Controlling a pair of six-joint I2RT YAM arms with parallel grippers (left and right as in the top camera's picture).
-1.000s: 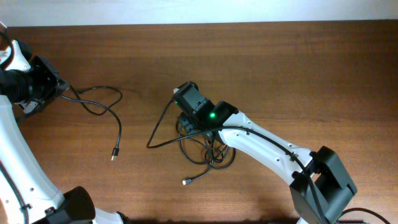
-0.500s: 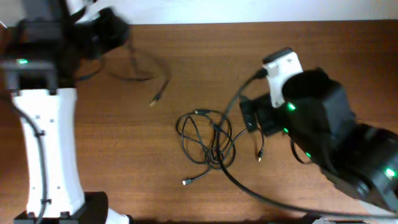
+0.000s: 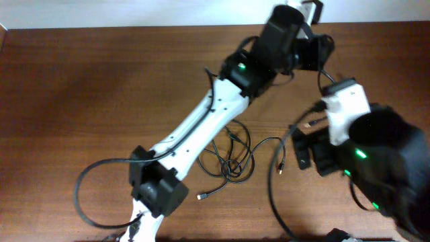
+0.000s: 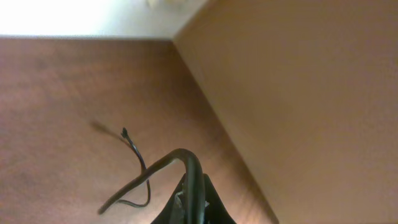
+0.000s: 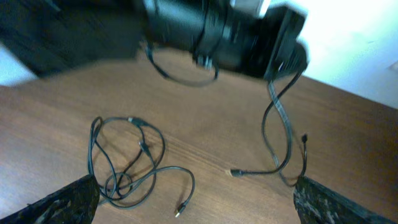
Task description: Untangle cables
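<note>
At the far right of the bench (image 3: 101, 81), your left claw (image 5: 277, 68) seems clamped on one cable (image 5: 281, 124), holding it up apart from the tangle (image 5: 124, 165) lying mid-bench, while your right claw (image 5: 196, 200) gapes wide and empty, free to pin the rest.

The overhead camera looks straight down on the table (image 3: 80, 81) from well above both arms. The left wrist camera sits behind the left gripper (image 4: 193, 202) and faces forward past its fingertips, high and close to the table's edge. The right wrist camera looks down past the right gripper (image 5: 196, 202) from high up. Ahead of those fingertips you see the cables (image 5: 115, 182), which the overhead view also shows.
</note>
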